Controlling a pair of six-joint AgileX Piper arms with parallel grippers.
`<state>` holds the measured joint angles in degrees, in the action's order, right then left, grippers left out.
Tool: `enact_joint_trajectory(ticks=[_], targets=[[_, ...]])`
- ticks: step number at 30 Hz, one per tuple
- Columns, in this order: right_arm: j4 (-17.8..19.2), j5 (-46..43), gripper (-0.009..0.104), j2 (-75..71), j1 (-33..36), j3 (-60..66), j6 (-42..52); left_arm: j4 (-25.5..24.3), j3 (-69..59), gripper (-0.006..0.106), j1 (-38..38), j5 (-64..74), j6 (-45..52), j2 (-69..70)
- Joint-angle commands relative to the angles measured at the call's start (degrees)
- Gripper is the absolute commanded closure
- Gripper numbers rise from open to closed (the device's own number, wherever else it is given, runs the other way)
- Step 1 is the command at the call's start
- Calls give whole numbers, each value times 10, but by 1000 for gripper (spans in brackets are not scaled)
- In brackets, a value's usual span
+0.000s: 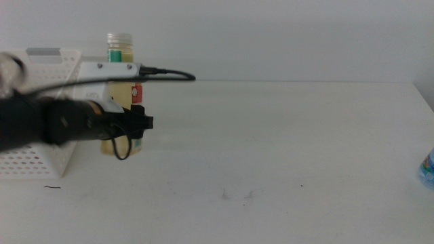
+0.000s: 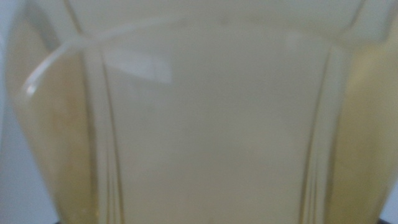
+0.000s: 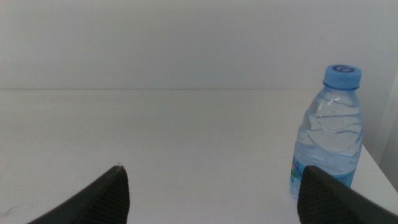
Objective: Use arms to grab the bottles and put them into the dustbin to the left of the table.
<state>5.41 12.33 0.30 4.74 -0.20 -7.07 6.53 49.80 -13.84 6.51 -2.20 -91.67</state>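
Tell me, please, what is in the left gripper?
In the left gripper is the yellowish bottle, upright beside the dustbin. Its cap and shoulder show; the arm covers its middle. The left wrist view shows only yellowish plastic, so the grip stays unseen.

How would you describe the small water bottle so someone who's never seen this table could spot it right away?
Start at the wide white table and go to its right edge, far from the white perforated dustbin on the left. The water bottle stands upright there, just ahead of the open right gripper. It is clear with a blue cap, unlike the yellowish white-capped bottle at the left gripper.
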Motion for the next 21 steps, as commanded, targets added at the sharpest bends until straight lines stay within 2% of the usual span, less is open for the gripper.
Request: enact_joint_trajectory(ticks=[1,7,10,16,21], targets=[[3,-6,8,-3,-2,2,2,-4,48,102,-6,190,1,78],[3,-6,8,-3,-2,2,2,-5,223,102,50,501,130,105],[3,-6,8,-3,-2,2,2,-10,307,102,108,548,158,79],[3,-6,8,-3,-2,2,2,-72,452,102,233,635,206,-17],[3,-6,8,-3,-2,2,2,-24,491,102,289,635,245,-94]])
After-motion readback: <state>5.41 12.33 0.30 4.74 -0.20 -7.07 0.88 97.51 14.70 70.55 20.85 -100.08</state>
